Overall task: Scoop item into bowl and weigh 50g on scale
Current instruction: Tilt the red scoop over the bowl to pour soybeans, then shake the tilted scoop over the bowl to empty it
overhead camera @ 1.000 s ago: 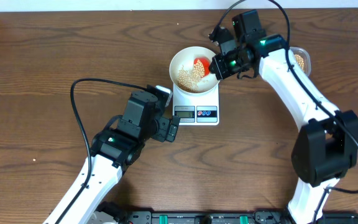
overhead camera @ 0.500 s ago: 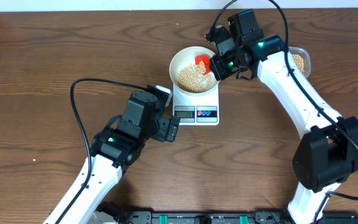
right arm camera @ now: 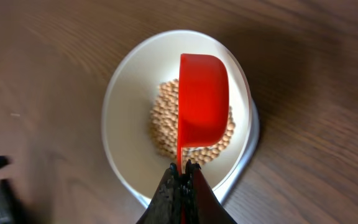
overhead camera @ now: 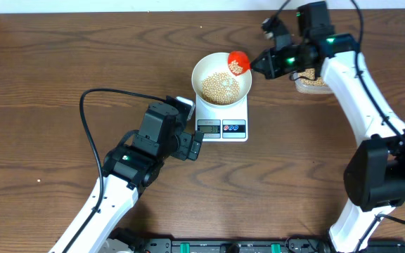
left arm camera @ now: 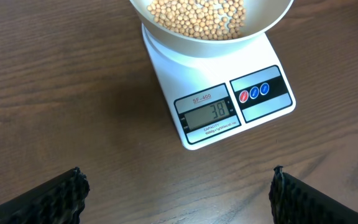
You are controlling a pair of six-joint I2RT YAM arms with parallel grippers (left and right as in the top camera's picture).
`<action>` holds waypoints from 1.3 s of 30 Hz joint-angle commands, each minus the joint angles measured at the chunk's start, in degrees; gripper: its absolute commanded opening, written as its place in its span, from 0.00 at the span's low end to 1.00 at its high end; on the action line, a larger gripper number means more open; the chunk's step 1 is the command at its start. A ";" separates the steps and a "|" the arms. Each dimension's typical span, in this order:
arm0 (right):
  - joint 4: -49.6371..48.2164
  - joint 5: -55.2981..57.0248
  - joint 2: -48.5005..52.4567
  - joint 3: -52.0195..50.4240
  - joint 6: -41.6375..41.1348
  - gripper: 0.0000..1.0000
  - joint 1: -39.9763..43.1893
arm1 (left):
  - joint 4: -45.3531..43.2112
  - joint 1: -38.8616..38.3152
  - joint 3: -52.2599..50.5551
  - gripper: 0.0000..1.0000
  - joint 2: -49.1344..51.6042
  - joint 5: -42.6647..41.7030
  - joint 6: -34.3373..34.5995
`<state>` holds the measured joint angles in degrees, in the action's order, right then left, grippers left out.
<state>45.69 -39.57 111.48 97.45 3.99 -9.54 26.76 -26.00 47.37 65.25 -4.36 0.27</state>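
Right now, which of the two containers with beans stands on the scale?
The round white bowl stands on the scale; the clear tub sits directly on the table, away from it.

Bowl sits on the scale, with beans piled in it. Scoop hangs over the bowl's back-right rim, a few beans in it. Off to the right there's a tub, I think, mostly tucked under the right arm.

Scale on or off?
On: the scale reads 38 in the left wrist view, with the bowl of beans on it.
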 commanded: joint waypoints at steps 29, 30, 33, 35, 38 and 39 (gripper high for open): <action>2.05 13.81 -0.98 1.11 7.17 0.01 -7.28 | 0.11 -0.07 -0.13 0.95 0.24 -0.13 0.90; 1.95 15.67 -0.98 1.11 7.85 0.01 -8.00 | 0.13 -0.07 -0.13 0.95 0.24 -0.13 0.90; 1.49 19.10 -1.01 1.11 9.77 0.01 -10.08 | 0.13 -0.07 -0.13 0.95 0.24 -0.13 0.90; 1.14 21.99 -1.01 1.11 10.91 0.01 -11.63 | 0.13 -0.07 -0.13 0.95 0.24 -0.13 0.90; 0.55 27.47 -1.03 1.14 11.98 0.01 -13.90 | 0.11 -0.07 -0.13 0.95 0.24 -0.13 0.90; 0.37 29.38 -1.05 1.14 12.00 0.01 -14.53 | 0.13 -0.07 -0.13 0.95 0.24 -0.13 0.90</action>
<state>46.48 -18.20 111.48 97.45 13.52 -22.13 26.76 -26.00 47.37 65.25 -4.36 0.27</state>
